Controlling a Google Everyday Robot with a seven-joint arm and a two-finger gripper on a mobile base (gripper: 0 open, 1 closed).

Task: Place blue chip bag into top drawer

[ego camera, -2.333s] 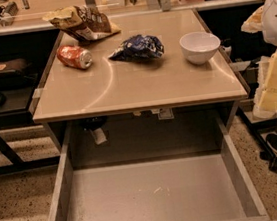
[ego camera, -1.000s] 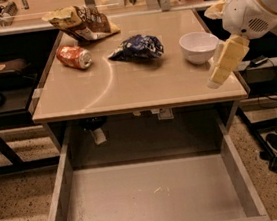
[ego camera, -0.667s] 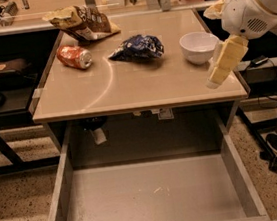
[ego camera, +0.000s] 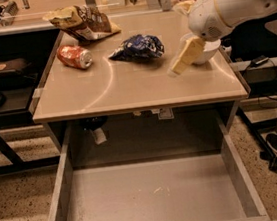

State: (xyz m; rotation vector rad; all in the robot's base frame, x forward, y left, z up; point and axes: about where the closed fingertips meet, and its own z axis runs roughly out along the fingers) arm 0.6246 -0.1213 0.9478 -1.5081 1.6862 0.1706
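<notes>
Starting on the left of the table (ego camera: 126, 91), the red can (ego camera: 74, 57) lies on its side, so I'd expect it to roll if the arm swept too far. The tan chip bag (ego camera: 83, 22) at the back is the one a careless reach could take by mistake.

The blue chip bag (ego camera: 138, 47) sits in the middle of the tabletop, well apart from the can and untouched. It is crumpled foil, and my worry is that a pinch on one loose fold would slip, or only drag the bag along.

The gripper (ego camera: 186, 56) hangs low over the table just to the right of the bag, angled down toward it and holding nothing. The white bowl (ego camera: 209, 53) is right behind it, and a swing of the arm (ego camera: 236, 2) might knock the bowl toward the edge.

The drawer (ego camera: 154, 196) below is pulled out and bare. A release too far back would leave the bag on the tabletop, or send it off the front lip.

As for what I can't see, the back of the drawer is in shadow under the table, and its front rim is cut off at the bottom. Most of the bowl is hidden. The gripper is spread wide. The arm runs out of sight at upper right.
</notes>
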